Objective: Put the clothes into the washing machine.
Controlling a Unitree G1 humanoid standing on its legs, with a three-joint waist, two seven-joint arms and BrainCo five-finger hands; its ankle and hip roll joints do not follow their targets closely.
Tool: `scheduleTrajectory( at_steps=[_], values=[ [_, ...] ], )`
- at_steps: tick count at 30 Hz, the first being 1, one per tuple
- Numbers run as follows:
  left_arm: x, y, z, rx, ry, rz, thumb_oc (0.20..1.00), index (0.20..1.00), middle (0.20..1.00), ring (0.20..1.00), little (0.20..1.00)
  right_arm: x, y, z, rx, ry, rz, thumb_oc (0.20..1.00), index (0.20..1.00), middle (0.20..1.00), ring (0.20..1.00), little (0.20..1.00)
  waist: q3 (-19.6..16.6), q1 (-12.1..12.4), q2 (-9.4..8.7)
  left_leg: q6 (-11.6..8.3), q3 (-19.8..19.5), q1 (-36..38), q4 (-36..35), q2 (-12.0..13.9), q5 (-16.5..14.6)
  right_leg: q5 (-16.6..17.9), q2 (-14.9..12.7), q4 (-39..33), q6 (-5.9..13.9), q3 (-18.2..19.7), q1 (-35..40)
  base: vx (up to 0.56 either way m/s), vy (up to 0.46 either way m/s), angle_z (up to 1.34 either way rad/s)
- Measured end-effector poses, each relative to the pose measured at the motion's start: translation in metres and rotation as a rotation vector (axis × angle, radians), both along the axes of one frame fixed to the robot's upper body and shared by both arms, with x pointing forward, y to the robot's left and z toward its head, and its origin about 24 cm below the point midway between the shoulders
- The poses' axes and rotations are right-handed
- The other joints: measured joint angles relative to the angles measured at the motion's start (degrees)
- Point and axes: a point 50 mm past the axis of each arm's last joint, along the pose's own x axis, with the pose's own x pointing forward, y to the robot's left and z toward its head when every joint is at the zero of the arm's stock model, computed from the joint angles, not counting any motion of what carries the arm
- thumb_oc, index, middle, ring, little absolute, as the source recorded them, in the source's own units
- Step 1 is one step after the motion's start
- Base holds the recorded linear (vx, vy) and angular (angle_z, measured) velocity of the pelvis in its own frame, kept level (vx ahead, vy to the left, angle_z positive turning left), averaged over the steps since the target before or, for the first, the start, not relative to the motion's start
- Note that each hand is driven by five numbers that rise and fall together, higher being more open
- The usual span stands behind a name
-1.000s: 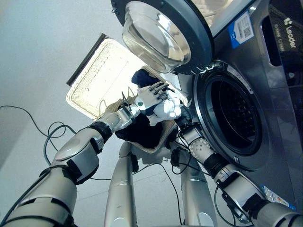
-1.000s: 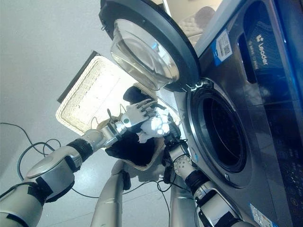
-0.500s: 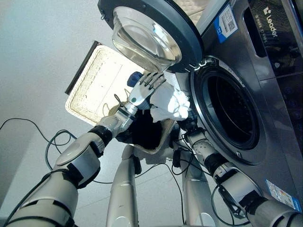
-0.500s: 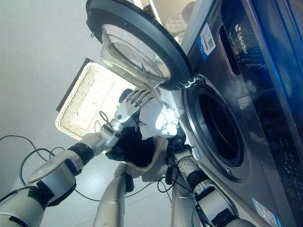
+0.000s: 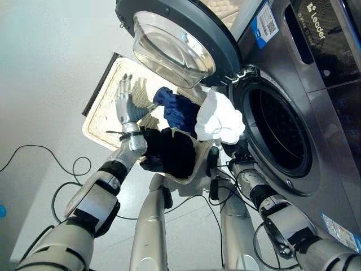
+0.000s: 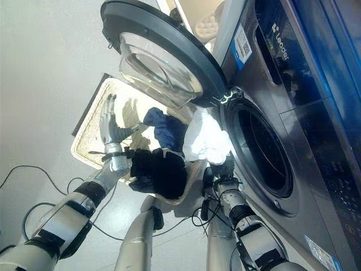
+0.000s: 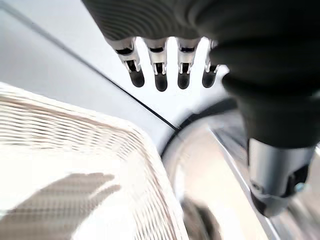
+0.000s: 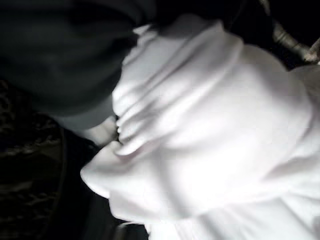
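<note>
My right hand point(image 5: 240, 151) is shut on a bunched white garment point(image 5: 220, 118), held up just in front of the washing machine's round drum opening point(image 5: 279, 132). The cloth point(image 8: 210, 135) covers the fingers in the right wrist view. My left hand point(image 5: 127, 104) is open with fingers straight point(image 7: 160, 75), raised over the wicker basket point(image 5: 104, 132) and holding nothing. A blue garment point(image 5: 175, 107) and a black garment point(image 5: 172, 152) lie in the basket's near end, beside the white one.
The washer's glass door point(image 5: 175, 39) stands swung open above the basket, close over both hands. The machine's grey front point(image 5: 316, 90) takes up the right side. Pale floor point(image 5: 51, 68) lies to the left.
My left hand has come off the white garment and swung left over the basket, fingers now straight. The right hand has carried the white garment right, nearer the drum opening.
</note>
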Motion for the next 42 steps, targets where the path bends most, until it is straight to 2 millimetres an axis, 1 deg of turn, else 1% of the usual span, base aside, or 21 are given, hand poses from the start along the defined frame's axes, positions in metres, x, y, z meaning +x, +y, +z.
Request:
scheduleTrajectory(
  at_steps=[1, 3, 7, 10, 13, 16, 20, 22, 23, 25, 26, 27, 31, 33, 36, 39, 42],
  values=[
    [-0.001, 0.002, -0.002, -0.025, 0.004, 0.008, 1.000, 1.000, 1.000, 1.000, 1.000, 0.000, -0.001, 0.000, 0.004, -0.001, -0.004, 0.200, 0.200, 0.200, 0.200, 0.200, 0.0, 0.0, 0.01, -0.01, 0.0, 0.0, 0.0, 0.0, 0.0, 0.0, 0.0, 0.0, 0.01, 0.0, 0.0, 0.00, 0.000, 0.00],
    [-0.006, 0.008, -0.014, -0.152, 0.018, 0.035, 1.000, 1.000, 1.000, 1.000, 1.000, 0.001, -0.005, 0.002, 0.052, -0.013, -0.047, 0.200, 0.200, 0.200, 0.200, 0.200, 0.0, 0.1, 0.13, -0.15, -0.2, -0.1, -0.2, 0.0, -0.1, -0.3, 0.0, 0.0, 0.37, -0.1, -0.2, 0.00, 0.000, 0.00],
    [-0.012, 0.010, -0.029, -0.192, 0.055, 0.051, 1.000, 1.000, 1.000, 1.000, 1.000, 0.002, -0.013, 0.008, 0.095, -0.046, -0.108, 0.200, 0.200, 0.200, 0.200, 0.200, 0.1, 0.1, 0.61, -0.10, -0.3, -0.8, -0.7, -0.1, 0.0, -0.4, 0.0, -0.1, 0.48, -0.2, -0.9, 0.00, 0.000, 0.00],
    [-0.012, 0.010, -0.030, -0.195, 0.058, 0.046, 1.000, 1.000, 1.000, 1.000, 1.000, 0.006, -0.020, 0.015, 0.133, -0.068, -0.166, 0.200, 0.200, 0.200, 0.200, 0.200, 0.2, 0.1, 0.90, 0.04, -0.4, -1.9, -0.8, -0.1, 0.1, -0.2, -0.1, -0.1, 0.18, -0.2, -2.0, 0.00, 0.000, 0.00],
    [-0.011, 0.009, -0.030, -0.192, 0.062, 0.036, 1.000, 1.000, 1.000, 1.000, 1.000, 0.007, -0.025, 0.018, 0.164, -0.070, -0.208, 0.200, 0.200, 0.200, 0.200, 0.200, 0.2, 0.1, 1.00, 0.24, -0.3, -1.9, -0.8, -0.2, 0.2, -0.2, -0.1, -0.3, 0.15, -0.2, -2.0, 0.01, 0.003, 0.00],
    [-0.011, 0.008, -0.029, -0.189, 0.056, 0.021, 1.000, 1.000, 1.000, 1.000, 1.000, 0.011, -0.031, 0.026, 0.202, -0.056, -0.257, 0.200, 0.200, 0.200, 0.200, 0.200, 0.2, 0.1, 1.03, 0.23, -0.4, -1.9, -0.9, -0.2, 0.2, -0.2, -0.1, -0.4, 0.16, -0.2, -2.0, 0.01, 0.005, 0.00],
    [-0.012, 0.005, -0.030, -0.182, 0.054, 0.004, 1.000, 1.000, 1.000, 1.000, 1.000, 0.013, -0.039, 0.028, 0.230, -0.013, -0.322, 0.200, 0.200, 0.200, 0.200, 0.200, 0.2, 0.0, 1.08, 0.23, -0.3, -1.9, -0.9, -0.2, 0.2, -0.2, -0.1, -0.4, 0.16, -0.2, -2.0, 0.01, 0.017, 0.00],
    [-0.012, 0.003, -0.030, -0.176, 0.056, -0.008, 1.000, 1.000, 1.000, 1.000, 1.000, 0.011, -0.044, 0.026, 0.241, 0.015, -0.358, 0.200, 0.200, 0.200, 0.200, 0.200, 0.2, 0.0, 1.25, 0.19, -0.2, -1.9, -0.9, -0.2, 0.2, -0.2, -0.1, -0.4, 0.17, -0.2, -2.0, 0.02, 0.045, 0.01],
    [-0.013, -0.001, -0.031, -0.167, 0.051, -0.036, 1.000, 1.000, 1.000, 1.000, 1.000, 0.009, -0.053, 0.023, 0.260, 0.058, -0.421, 0.200, 0.200, 0.200, 0.200, 0.200, 0.3, 0.1, 1.79, 0.18, -0.2, -1.9, -0.9, -0.3, 0.2, -0.2, -0.2, -0.4, 0.18, -0.2, -2.0, 0.02, 0.047, 0.01],
    [-0.013, -0.003, -0.033, -0.167, 0.056, -0.044, 1.000, 1.000, 1.000, 1.000, 1.000, 0.007, -0.059, 0.022, 0.258, 0.084, -0.460, 0.200, 0.200, 0.200, 0.200, 0.200, 0.2, 0.1, 2.37, 0.19, -0.1, -1.9, -0.9, -0.4, 0.2, -0.2, -0.3, -0.4, 0.24, -0.1, -2.0, 0.01, 0.018, 0.01],
    [-0.013, -0.003, -0.033, -0.167, 0.056, -0.044, 1.000, 1.000, 1.000, 1.000, 1.000, 0.007, -0.059, 0.022, 0.258, 0.084, -0.460, 0.200, 0.200, 0.200, 0.200, 0.200, 0.2, 0.1, 2.37, 0.19, -0.1, -1.9, -0.9, -0.4, 0.2, -0.2, -0.3, -0.4, 0.24, -0.1, -2.0, 0.00, 0.000, 0.00],
    [-0.015, -0.004, -0.036, -0.170, 0.060, -0.049, 1.000, 1.000, 1.000, 1.000, 1.000, 0.004, -0.068, 0.019, 0.273, 0.115, -0.513, 0.200, 0.200, 0.200, 0.200, 0.200, 0.3, 0.0, 2.87, 0.19, 0.0, -1.9, -1.0, -0.5, 0.1, -0.2, -0.3, -0.4, 0.27, 0.0, -2.2, 0.00, 0.000, 0.00],
    [-0.016, -0.011, -0.036, -0.147, 0.061, -0.094, 1.000, 1.000, 1.000, 1.000, 1.000, -0.003, -0.088, 0.017, 0.291, 0.154, -0.609, 0.200, 0.200, 0.200, 0.200, 0.200, 0.3, 0.0, 3.36, 0.20, 0.2, -1.9, -1.1, -0.5, 0.2, -0.2, -0.4, -0.3, 0.28, 0.1, -2.3, 0.00, 0.006, -0.01],
    [-0.016, -0.015, -0.035, -0.143, 0.053, -0.112, 1.000, 1.000, 1.000, 1.000, 1.000, -0.004, -0.093, 0.017, 0.289, 0.174, -0.634, 0.200, 0.200, 0.200, 0.200, 0.200, 0.3, 0.0, 3.39, 0.20, 0.2, -1.9, -1.1, -0.5, 0.2, -0.2, -0.4, -0.3, 0.28, 0.1, -2.3, 0.00, 0.000, 0.00],
    [-0.016, -0.018, -0.036, -0.141, 0.056, -0.120, 1.000, 1.000, 1.000, 1.000, 1.000, -0.004, -0.095, 0.016, 0.299, 0.207, -0.639, 0.200, 0.200, 0.200, 0.200, 0.200, 0.3, -0.1, 3.40, 0.20, 0.2, -1.9, -1.1, -0.5, 0.2, -0.2, -0.4, -0.2, 0.28, 0.1, -2.4, 0.00, 0.000, 0.00],
    [-0.016, -0.019, -0.036, -0.136, 0.060, -0.128, 1.000, 1.000, 1.000, 1.000, 1.000, -0.006, -0.095, 0.011, 0.310, 0.261, -0.643, 0.200, 0.200, 0.200, 0.200, 0.200, 0.3, -0.1, 3.40, 0.20, 0.5, -1.9, -1.1, -0.5, 0.2, -0.2, -0.3, 0.0, 0.27, 0.4, -2.7, 0.00, 0.000, -0.02],
    [-0.015, -0.020, -0.035, -0.134, 0.059, -0.135, 1.000, 1.000, 1.000, 1.000, 1.000, -0.006, -0.094, 0.011, 0.322, 0.288, -0.641, 0.200, 0.200, 0.200, 0.200, 0.200, 0.3, -0.1, 3.42, 0.20, 0.7, -1.9, -1.1, -0.5, 0.2, -0.2, -0.3, 0.0, 0.27, 0.5, -2.8, 0.00, 0.000, 0.00]
  ],
)
